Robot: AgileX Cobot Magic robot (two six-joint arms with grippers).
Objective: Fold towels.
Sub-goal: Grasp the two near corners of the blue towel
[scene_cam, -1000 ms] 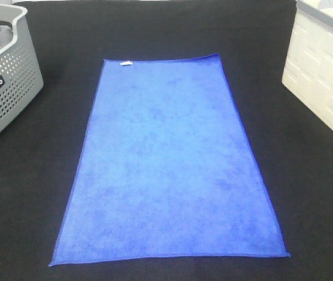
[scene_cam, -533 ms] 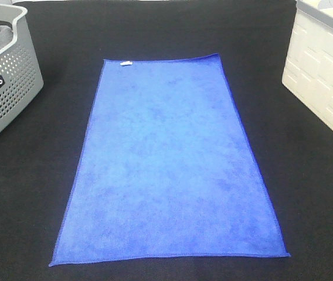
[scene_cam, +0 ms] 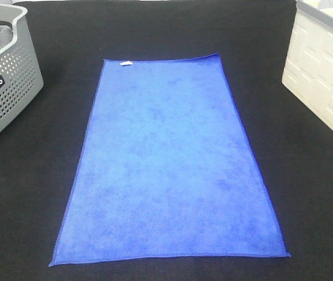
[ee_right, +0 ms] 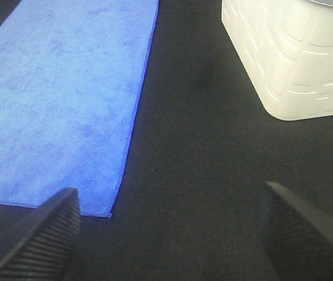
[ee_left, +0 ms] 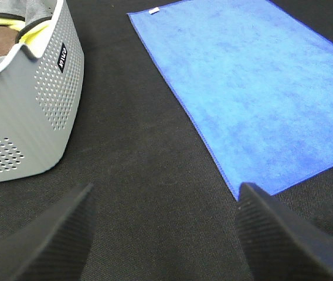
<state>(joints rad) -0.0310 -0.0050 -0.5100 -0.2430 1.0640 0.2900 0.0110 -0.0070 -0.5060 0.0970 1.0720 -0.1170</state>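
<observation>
A blue towel (scene_cam: 166, 161) lies flat and unfolded on the black table, long side running away from me, with a small white tag (scene_cam: 126, 63) at its far edge. It also shows in the left wrist view (ee_left: 254, 93) and the right wrist view (ee_right: 61, 99). My left gripper (ee_left: 163, 234) is open and empty above the black cloth, just off the towel's near left corner (ee_left: 235, 196). My right gripper (ee_right: 172, 234) is open and empty, just off the near right corner (ee_right: 109, 215). Neither gripper shows in the exterior high view.
A grey perforated basket (scene_cam: 5, 93) holding cloths stands at the far left; it also shows in the left wrist view (ee_left: 31, 105). A white bin (scene_cam: 325, 82) stands at the far right, also in the right wrist view (ee_right: 295, 52).
</observation>
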